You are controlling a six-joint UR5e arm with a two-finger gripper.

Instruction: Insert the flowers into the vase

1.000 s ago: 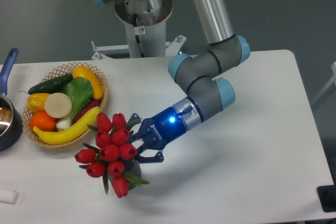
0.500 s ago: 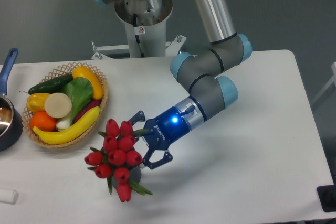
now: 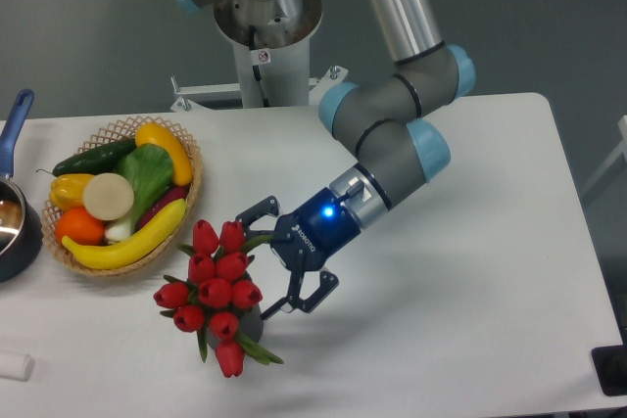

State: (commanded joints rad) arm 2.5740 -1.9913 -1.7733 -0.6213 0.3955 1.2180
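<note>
Flowers (image 3: pixel 217 293): tight bunch of red tulip buds w/ green leaves, standing in the vase (image 3: pixel 250 319), heads covering nearly all of it. Only a dark sliver of vase visible at lower right of bunch, so rim can't be made out. One bud hanging low at bottom of bunch, leaves poking out beside it. Bunch sits on the white table (image 3: pixel 470 281), just below-right of the wicker basket (image 3: pixel 189 159), close but apart.

Gripper (image 3: pixel 266 258) immediately right of flowers, fingers spread wide, nothing between them: upper finger (image 3: pixel 253 210) above-right of top buds, lower finger (image 3: pixel 312 293) right of vase. Contact w/ leaves hard to judge, prob. none. Blue light glowing on wrist (image 3: pixel 330 210), arm running up-right from there.

Basket left of flowers, holding banana, orange, cucumber, yellow pepper + other veg. Dark pot (image 3: pixel 14 232) w/ blue handle farther left at frame edge. Small white object (image 3: pixel 15 366) at far lower left of flowers.
</note>
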